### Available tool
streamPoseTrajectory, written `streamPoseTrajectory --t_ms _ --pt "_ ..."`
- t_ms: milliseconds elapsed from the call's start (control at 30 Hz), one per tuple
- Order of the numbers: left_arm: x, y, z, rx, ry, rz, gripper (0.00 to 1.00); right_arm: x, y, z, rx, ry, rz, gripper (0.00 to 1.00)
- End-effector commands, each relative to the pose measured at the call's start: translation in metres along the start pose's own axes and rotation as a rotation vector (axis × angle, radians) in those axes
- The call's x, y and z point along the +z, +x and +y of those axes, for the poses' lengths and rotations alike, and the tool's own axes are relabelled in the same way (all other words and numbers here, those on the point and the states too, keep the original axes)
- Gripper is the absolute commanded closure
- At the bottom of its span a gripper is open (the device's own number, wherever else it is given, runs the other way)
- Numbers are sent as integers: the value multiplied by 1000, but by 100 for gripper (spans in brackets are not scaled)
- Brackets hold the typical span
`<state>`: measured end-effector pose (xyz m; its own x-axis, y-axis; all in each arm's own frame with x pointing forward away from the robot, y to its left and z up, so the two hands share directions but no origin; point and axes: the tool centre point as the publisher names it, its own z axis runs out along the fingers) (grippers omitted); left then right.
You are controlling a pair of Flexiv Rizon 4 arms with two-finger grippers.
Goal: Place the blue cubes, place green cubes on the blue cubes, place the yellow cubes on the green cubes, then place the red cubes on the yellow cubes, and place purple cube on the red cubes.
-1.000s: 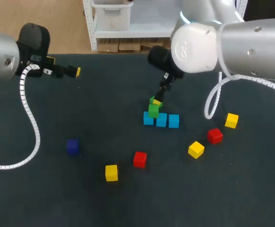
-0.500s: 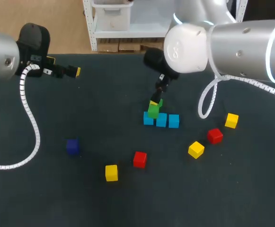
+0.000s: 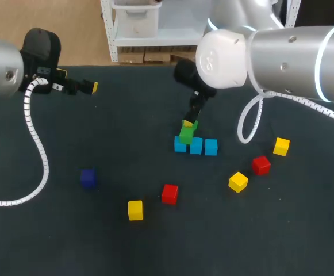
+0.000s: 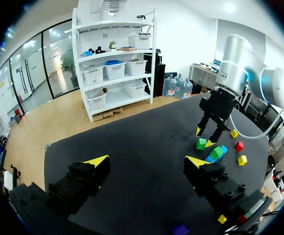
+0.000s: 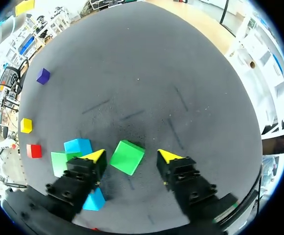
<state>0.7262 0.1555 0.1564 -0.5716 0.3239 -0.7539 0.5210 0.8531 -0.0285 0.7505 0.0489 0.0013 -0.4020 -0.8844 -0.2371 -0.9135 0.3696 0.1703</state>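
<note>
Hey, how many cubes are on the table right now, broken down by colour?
Blue cubes: 3
Green cubes: 2
Yellow cubes: 3
Red cubes: 2
Purple cube: 1
Total: 11

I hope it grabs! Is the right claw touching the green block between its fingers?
Apart. Right wrist view: table shows between the claw and green block, both sides.
</note>
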Motion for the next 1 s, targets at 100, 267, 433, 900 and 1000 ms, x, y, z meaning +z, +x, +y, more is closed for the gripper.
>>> streamPoseTrajectory --t_ms 100,267,433,900,1000 --pt "0 1 3 2 12 -4 0 3 -2 -4 4 -8 17 71" --pt "0 1 3 2 12 -4 0 1 -1 -6 8 -1 16 100" --pt "0 1 3 2 12 -4 0 -4 1 -10 7 18 11 100" --pt "0 1 3 2 12 -4 0 -51 28 -16 -86 61 15 100" --pt "0 1 3 2 12 -4 0 -60 38 -8 -104 46 7 100"
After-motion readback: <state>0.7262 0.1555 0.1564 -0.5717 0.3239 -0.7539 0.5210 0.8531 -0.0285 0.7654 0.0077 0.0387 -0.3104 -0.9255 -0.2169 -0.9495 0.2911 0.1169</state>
